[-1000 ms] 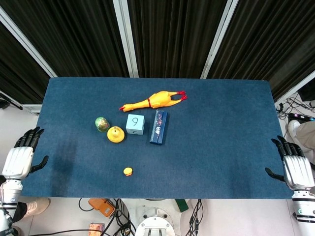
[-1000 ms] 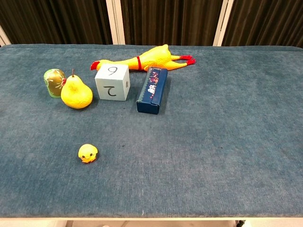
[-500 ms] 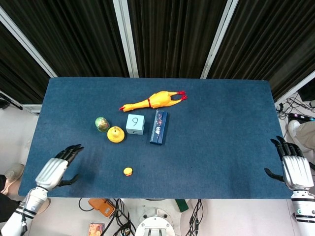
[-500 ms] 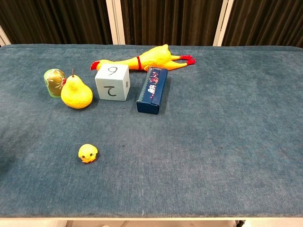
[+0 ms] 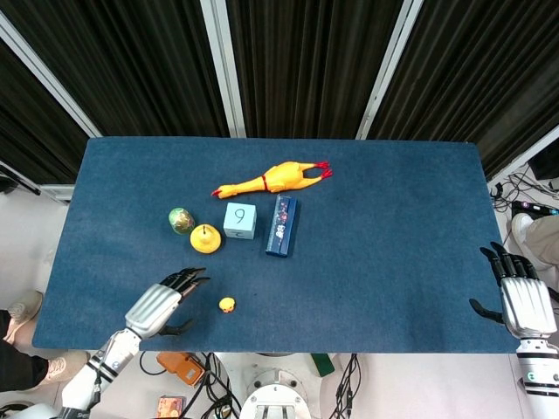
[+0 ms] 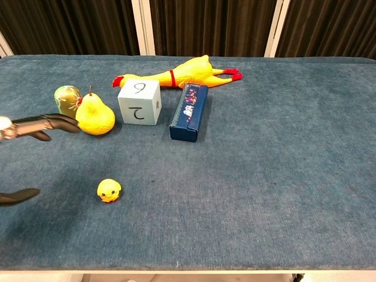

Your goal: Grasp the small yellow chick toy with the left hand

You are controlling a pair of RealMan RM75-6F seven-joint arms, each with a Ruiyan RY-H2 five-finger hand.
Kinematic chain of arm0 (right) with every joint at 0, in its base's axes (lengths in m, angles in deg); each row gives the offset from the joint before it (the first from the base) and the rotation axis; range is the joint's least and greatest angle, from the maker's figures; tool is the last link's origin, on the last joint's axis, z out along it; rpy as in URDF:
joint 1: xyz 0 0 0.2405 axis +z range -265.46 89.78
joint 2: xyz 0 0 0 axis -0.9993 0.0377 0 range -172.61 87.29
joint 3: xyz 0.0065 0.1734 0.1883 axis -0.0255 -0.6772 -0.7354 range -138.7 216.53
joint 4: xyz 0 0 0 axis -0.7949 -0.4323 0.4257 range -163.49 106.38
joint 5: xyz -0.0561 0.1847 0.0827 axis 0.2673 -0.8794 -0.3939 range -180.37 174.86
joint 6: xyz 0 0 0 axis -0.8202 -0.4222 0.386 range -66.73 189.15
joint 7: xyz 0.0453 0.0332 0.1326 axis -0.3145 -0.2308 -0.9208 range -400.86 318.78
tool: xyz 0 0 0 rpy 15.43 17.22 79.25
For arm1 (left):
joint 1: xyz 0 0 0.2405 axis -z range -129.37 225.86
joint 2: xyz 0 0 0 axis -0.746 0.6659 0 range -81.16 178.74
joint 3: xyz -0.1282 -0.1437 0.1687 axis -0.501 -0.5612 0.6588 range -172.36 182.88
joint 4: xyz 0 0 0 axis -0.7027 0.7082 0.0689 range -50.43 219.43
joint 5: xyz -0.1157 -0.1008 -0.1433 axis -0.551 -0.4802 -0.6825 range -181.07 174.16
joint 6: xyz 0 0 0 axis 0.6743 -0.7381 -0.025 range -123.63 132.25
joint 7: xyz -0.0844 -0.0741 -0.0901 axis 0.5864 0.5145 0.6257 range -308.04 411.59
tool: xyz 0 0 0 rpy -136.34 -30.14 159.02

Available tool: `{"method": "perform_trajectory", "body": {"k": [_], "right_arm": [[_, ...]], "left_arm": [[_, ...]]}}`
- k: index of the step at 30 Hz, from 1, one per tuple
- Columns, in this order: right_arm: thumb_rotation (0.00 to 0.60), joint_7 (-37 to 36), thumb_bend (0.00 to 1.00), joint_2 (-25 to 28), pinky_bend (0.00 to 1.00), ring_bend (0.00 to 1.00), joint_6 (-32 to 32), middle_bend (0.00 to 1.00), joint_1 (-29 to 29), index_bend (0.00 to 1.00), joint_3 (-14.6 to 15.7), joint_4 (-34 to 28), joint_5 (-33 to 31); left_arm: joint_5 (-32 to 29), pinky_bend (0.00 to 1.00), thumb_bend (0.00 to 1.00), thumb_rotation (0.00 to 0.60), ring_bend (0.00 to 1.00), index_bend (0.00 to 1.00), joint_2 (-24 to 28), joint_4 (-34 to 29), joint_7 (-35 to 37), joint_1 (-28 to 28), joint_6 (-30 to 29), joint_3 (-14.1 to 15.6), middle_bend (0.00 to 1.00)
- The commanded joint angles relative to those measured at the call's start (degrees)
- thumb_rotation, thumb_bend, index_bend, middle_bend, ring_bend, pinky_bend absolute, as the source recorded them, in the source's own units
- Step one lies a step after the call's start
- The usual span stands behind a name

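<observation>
The small yellow chick toy [image 5: 227, 305] is seen near the left hand [image 5: 160, 305], whose fingers are spread, holding nothing.

A blue felt-covered table [image 5: 393, 227] stands before black pleated curtains [image 5: 306, 61] split by white posts [image 5: 223, 65]. Pale floor [image 5: 26, 218] shows alongside, with what seem cables [image 5: 524, 188] at right.

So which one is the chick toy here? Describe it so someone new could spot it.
On the blue table, look near the front edge, apart from the cluster holding the pear and numbered cube. The chick toy sits alone beside the left hand: the smallest thing there, round and yellow.
</observation>
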Motion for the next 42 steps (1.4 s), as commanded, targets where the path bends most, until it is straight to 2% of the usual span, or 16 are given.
{"method": "perform_trajectory", "body": {"k": [1,16,30,42], "right_arm": [[0.6,0.01,0.26,0.0,0.18,0.22,-0.03,0.15,0.01,0.19,-0.01,0.01,-0.02],[0.6,0.37,0.26,0.16,0.18,0.22,-0.62,0.15,0.21,0.19,-0.01,-0.14,-0.37],[0.6,0.6,0.26,0.25,0.18,0.22,-0.92,0.15,0.36,0.19,-0.15,-0.31,-0.78],[0.6,0.79,0.26,0.24,0.18,0.22,-0.93,0.15,0.38,0.19,-0.13,-0.36,-0.83]], "left_arm": [[-0.97,0.15,0.29,0.6,0.0,0.15,-2.01,-0.15,-2.33,1.52,1.75,-0.62,0.02],[-5.27,0.15,0.29,0.6,0.0,0.24,-7.42,4.29,-4.39,4.28,3.92,-1.97,0.02],[-4.72,0.15,0.29,0.6,0.0,0.28,-9.51,7.98,-0.57,4.46,2.81,0.03,0.02],[-4.55,0.15,0.29,0.6,0.0,0.31,-12.44,10.46,0.25,6.16,3.84,0.08,0.02]]}}
